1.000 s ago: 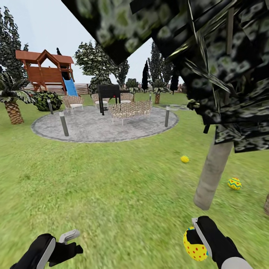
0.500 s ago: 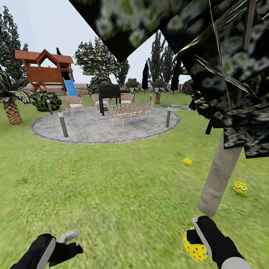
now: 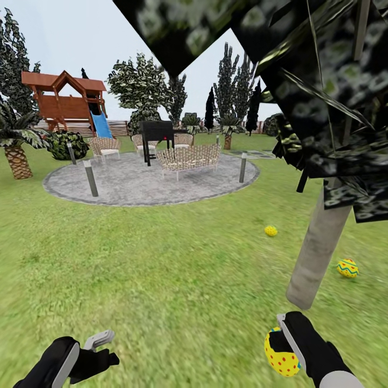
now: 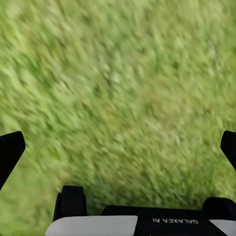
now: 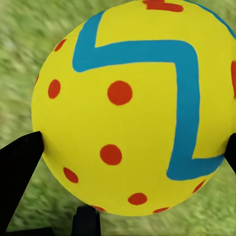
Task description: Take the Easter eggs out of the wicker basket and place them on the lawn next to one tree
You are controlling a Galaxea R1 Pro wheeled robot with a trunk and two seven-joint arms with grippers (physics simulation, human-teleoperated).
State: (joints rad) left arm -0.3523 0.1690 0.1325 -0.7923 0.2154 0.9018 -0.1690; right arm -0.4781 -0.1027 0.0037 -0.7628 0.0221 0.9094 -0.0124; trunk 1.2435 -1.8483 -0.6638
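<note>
Held egg [image 3: 280, 353], yellow with red dots, clamped between right gripper [image 3: 284, 345] fingers, above lawn [image 3: 161, 269] just short of the tree [image 3: 318, 253] trunk base. Two more eggs lie on grass: one [image 3: 347, 267] just beside the trunk, another [image 3: 271, 230] farther off toward the paved circle [image 3: 145, 183]. Left gripper [image 4: 118, 147] jaws apart, empty, over grass.

We see the near things slide in the head view while the far background stays put, which tells us the camera has shifted a little, not the things. The tree [image 3: 319, 253] trunk now sits further toward the right edge and lower than a second ago, and the striped egg [image 3: 347, 268] on the lawn [image 3: 161, 269] beside it has slid the same way. The far egg [image 3: 271, 230] shifted only slightly, and more sky shows between the dark leaves overhead.
</note>
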